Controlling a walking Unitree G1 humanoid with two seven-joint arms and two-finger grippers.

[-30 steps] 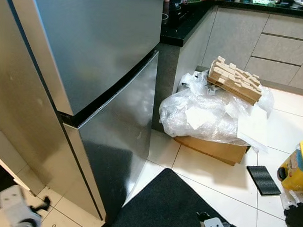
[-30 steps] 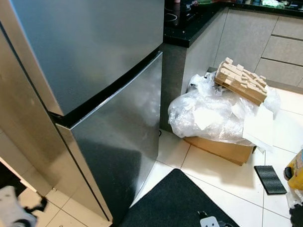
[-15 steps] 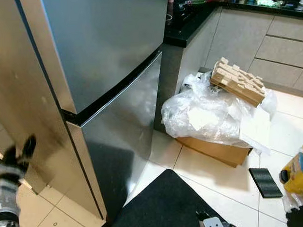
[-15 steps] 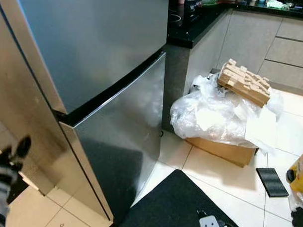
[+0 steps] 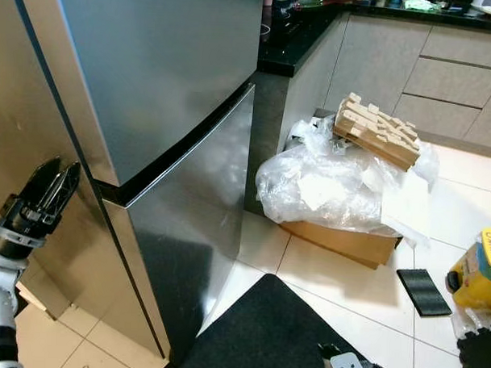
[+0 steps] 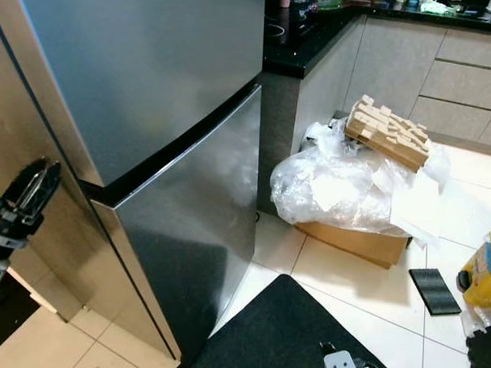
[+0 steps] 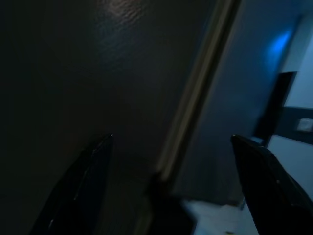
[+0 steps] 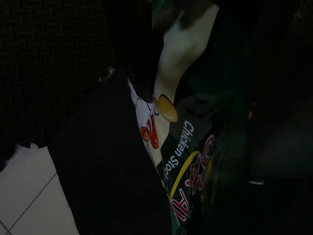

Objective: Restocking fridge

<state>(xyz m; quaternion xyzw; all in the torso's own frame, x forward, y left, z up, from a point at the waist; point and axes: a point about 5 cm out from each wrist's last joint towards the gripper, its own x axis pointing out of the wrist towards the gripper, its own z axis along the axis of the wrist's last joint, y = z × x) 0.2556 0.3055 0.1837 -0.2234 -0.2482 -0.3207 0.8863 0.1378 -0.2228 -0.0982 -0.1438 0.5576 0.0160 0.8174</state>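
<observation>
Kitchen floor, pale tiles, dark mat [image 5: 264, 330]; fridge [image 5: 151, 108] with both doors closed. Left gripper [image 5: 52, 185] — fingers slightly spread, empty, raised at the fridge's side edge, higher than half a second ago. Right gripper [image 8: 205, 147] pinches a chicken stock carton [image 8: 181, 161] held low. Advice: hook the door edge squarely, pull slowly — keep the carton steady.

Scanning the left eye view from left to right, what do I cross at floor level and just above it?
left gripper → fridge → clear plastic bag on the cardboard box → black pad on the floor → yellow container.
</observation>
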